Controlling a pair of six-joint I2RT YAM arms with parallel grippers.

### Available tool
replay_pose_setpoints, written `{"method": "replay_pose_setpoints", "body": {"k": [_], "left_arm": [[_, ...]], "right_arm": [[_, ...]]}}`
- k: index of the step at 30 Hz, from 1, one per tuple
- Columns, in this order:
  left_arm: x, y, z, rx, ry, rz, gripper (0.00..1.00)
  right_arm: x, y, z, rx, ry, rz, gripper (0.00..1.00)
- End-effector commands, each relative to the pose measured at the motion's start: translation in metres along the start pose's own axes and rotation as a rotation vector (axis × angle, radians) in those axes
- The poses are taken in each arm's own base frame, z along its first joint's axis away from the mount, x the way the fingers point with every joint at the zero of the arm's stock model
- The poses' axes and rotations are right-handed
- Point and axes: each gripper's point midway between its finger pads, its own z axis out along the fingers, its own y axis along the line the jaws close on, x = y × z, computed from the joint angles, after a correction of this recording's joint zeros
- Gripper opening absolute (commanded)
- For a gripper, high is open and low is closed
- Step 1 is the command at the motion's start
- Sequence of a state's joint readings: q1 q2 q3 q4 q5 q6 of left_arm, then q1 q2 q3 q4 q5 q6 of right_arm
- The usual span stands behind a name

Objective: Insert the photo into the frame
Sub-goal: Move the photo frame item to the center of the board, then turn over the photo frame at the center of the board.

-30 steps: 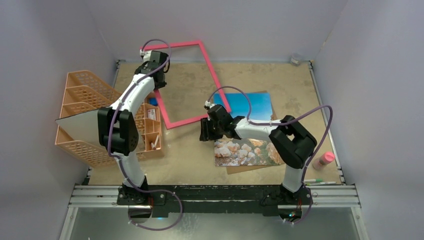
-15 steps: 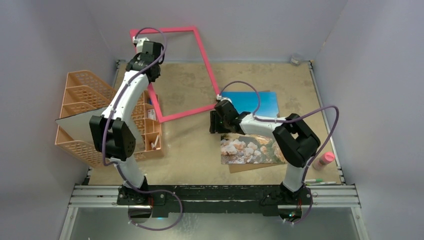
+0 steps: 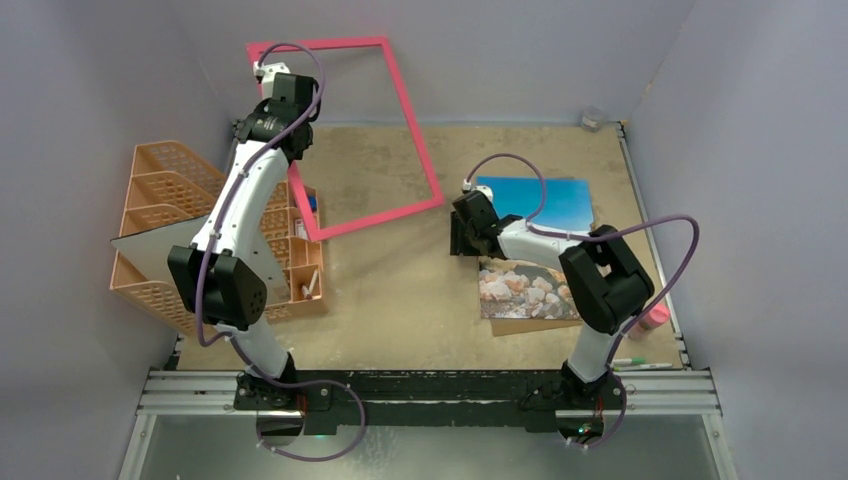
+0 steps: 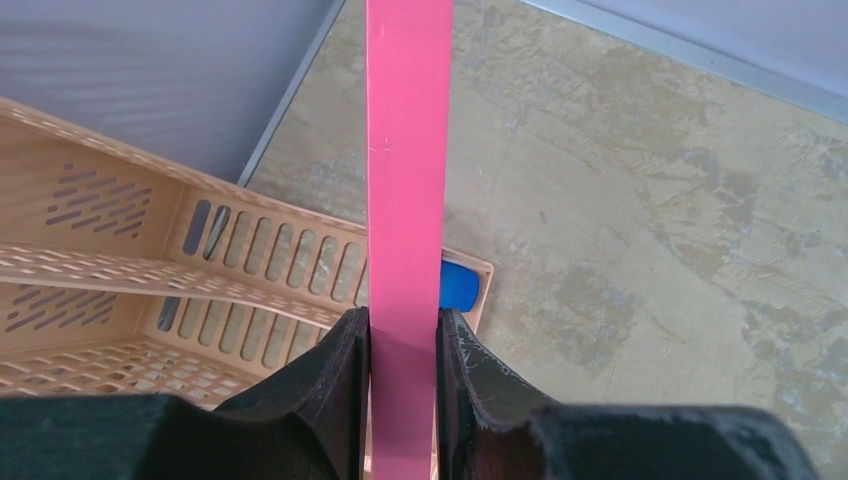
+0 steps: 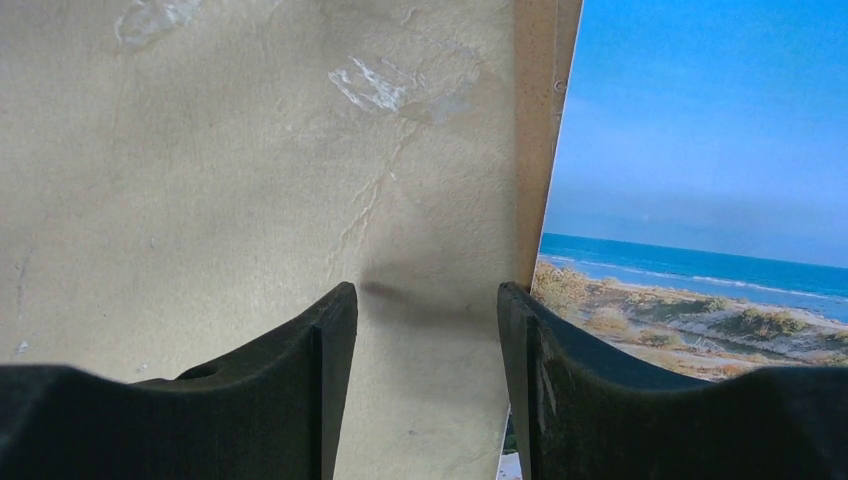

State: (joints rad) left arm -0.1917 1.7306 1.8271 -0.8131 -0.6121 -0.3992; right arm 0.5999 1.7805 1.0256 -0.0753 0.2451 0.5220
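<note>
The pink-red frame (image 3: 410,120) is lifted off the table and tilted, its top against the back wall. My left gripper (image 3: 288,152) is shut on its left bar; in the left wrist view the pink bar (image 4: 405,150) runs up between the gripper's (image 4: 403,330) black fingers. The photo (image 3: 545,205), blue sky over rocky coast, lies face up at the right on a brown backing board (image 3: 525,325). My right gripper (image 3: 458,235) is open and low at the photo's left edge. In the right wrist view the gripper (image 5: 428,300) spans bare table, its right finger beside the photo (image 5: 700,150).
An orange mesh organiser (image 3: 165,230) stands at the left, below the raised frame; it also shows in the left wrist view (image 4: 150,260). A pink bottle (image 3: 650,318) and pens (image 3: 630,362) lie at the near right. A small round object (image 3: 593,118) sits at the back right.
My left arm has raised the frame up and toward the back left. My right gripper has moved right, and the photo and board have slid right with it.
</note>
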Motion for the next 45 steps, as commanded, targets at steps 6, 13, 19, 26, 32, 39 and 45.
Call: {"method": "replay_pose_setpoints", "body": {"k": [6,13,19,26,32,39,45], "left_arm": [[-0.039,0.014,-0.032,0.036,-0.112,-0.071,0.0],[-0.039,-0.009,-0.048,0.22,-0.115,-0.025,0.0],[-0.045,-0.036,-0.077,0.446,-0.119,-0.005,0.0],[-0.046,-0.071,-0.108,0.693,-0.087,-0.047,0.0],[-0.049,-0.104,-0.135,0.924,-0.057,-0.079,0.0],[-0.051,-0.121,-0.131,0.984,-0.035,-0.1,0.0],[-0.049,-0.138,-0.128,1.051,-0.009,-0.139,0.0]], "right_arm": [[-0.087,0.029,-0.085,-0.144,-0.221,0.02,0.62],[-0.154,0.071,-0.143,-0.405,-0.368,0.039,0.82],[-0.225,0.053,-0.168,-0.475,-0.463,0.164,0.99],[-0.254,0.023,-0.189,-0.617,-0.464,0.238,0.99],[-0.242,0.053,-0.269,-0.98,-0.546,0.095,0.99],[-0.234,0.034,-0.33,-1.146,-0.656,0.251,0.82],[-0.229,0.037,-0.371,-1.247,-0.711,0.266,0.74]]}}
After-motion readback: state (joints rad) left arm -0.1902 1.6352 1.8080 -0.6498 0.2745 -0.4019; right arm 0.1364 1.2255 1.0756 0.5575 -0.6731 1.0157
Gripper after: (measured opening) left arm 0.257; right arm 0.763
